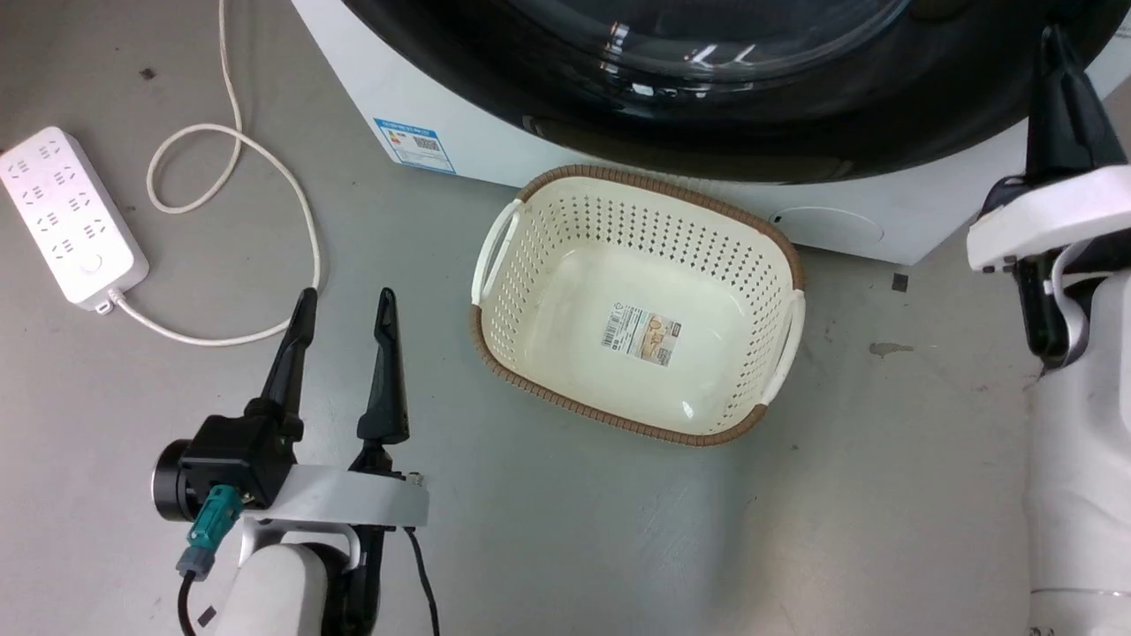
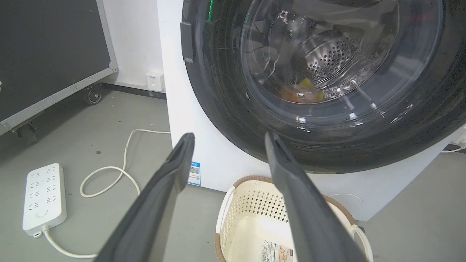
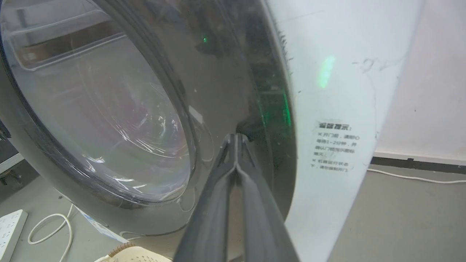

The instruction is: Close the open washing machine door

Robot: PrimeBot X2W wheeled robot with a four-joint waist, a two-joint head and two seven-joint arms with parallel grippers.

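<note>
Right gripper pinched together at the washing machine door
The door sits against the machine's white front above a basket, right fingertips at its black rim; the left gripper hangs with fingers spread.

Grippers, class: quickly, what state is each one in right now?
Left gripper: open, holding nothing.
Right gripper: shut, holding nothing, tips by the washing machine door.
</note>
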